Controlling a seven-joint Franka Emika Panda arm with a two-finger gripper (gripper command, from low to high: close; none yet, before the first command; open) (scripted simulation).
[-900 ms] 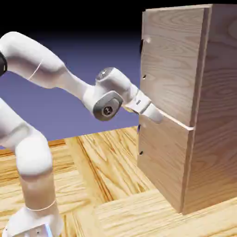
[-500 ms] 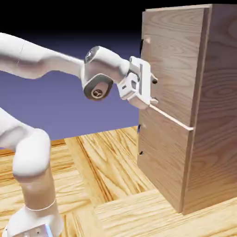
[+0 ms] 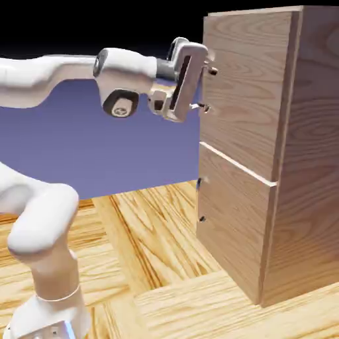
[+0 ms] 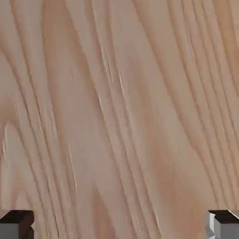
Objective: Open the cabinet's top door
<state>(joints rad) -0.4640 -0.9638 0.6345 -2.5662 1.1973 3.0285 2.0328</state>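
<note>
Risen from the door seam, the gripper (image 3: 207, 89) now faces the top door (image 3: 245, 99) of the cabinet (image 3: 291, 165), jaws spread wide. Closing off-centre could miss the handle, which is hidden here.

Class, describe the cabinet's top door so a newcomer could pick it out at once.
Find the tall wooden cabinet on the exterior view's right. The top door is the upper front panel, above the thin seam. It is taller than the panel below.
</note>
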